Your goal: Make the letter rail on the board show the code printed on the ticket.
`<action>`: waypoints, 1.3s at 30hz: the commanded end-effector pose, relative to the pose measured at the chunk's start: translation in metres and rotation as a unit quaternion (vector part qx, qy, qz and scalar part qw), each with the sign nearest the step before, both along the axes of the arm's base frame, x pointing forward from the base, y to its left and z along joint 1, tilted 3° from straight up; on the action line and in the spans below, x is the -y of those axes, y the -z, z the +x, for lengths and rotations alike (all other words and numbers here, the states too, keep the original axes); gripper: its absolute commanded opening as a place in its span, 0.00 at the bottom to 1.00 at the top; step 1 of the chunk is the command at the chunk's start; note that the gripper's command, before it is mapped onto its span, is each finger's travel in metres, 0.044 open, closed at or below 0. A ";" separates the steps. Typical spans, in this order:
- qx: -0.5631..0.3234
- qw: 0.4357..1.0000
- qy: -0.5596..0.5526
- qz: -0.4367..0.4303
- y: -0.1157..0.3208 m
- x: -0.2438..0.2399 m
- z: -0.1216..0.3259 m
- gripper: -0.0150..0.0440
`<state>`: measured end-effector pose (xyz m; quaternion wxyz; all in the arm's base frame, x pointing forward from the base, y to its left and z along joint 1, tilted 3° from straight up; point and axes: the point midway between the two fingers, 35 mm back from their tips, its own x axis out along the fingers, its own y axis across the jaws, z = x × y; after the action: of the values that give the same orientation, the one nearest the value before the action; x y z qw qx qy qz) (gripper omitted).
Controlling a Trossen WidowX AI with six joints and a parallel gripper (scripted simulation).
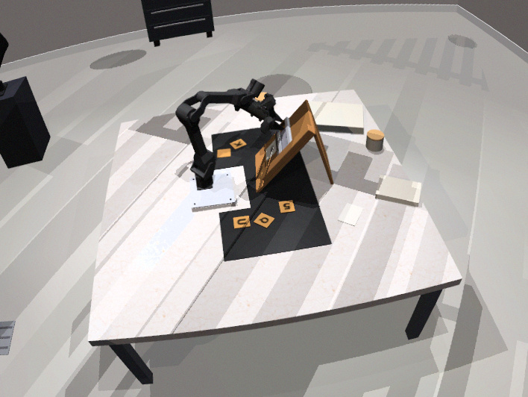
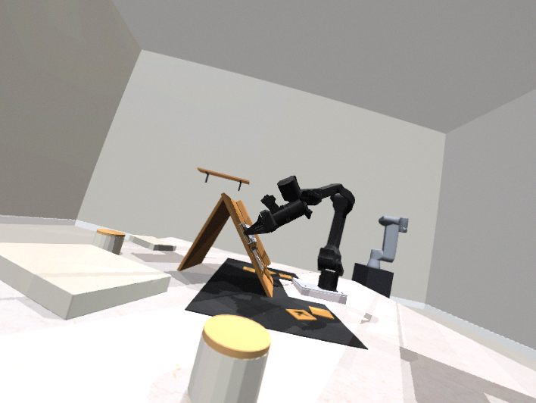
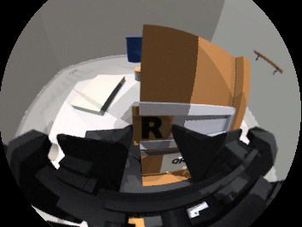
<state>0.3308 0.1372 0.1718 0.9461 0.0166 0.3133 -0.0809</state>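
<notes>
My gripper (image 1: 280, 125) (image 2: 246, 232) (image 3: 153, 127) is shut on the orange R tile (image 3: 153, 127) at the left end of the grey letter rail (image 3: 188, 109). In the wrist view the R reads upright; the tile lies mostly between the rail's lips, its left edge sticking out. The rail to its right shows no tile. The rail is on the tilted orange board (image 1: 306, 123) (image 3: 171, 68). The ticket below is partly hidden by a finger; its code is not fully readable. Loose tiles include 5 (image 1: 286, 206), Q (image 1: 264, 220), U (image 1: 241, 222), an X- or K-like one (image 1: 238, 143) (image 2: 300, 313) and a blank-looking one (image 1: 223, 152) (image 2: 321, 312).
The loose tiles lie on a black mat (image 1: 277, 239) (image 2: 207, 298). Beyond the board stand a lidded jar (image 1: 375, 140) (image 2: 108, 242), two pale slabs (image 1: 339, 115) (image 1: 399, 189) and a white card (image 1: 350, 214). Another jar (image 1: 261, 96) (image 2: 229, 368) stands behind the arm in the top view.
</notes>
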 end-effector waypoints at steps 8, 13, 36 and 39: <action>0.002 1.000 -0.002 0.001 0.000 0.007 -0.001 0.25; 0.002 1.000 -0.002 0.001 -0.001 0.010 -0.002 0.25; 0.002 1.000 -0.002 0.000 -0.003 0.027 -0.005 0.25; 0.002 1.000 -0.002 0.000 -0.004 0.029 -0.005 0.25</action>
<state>0.3266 0.1114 0.1722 0.9455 0.0143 0.3150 -0.0810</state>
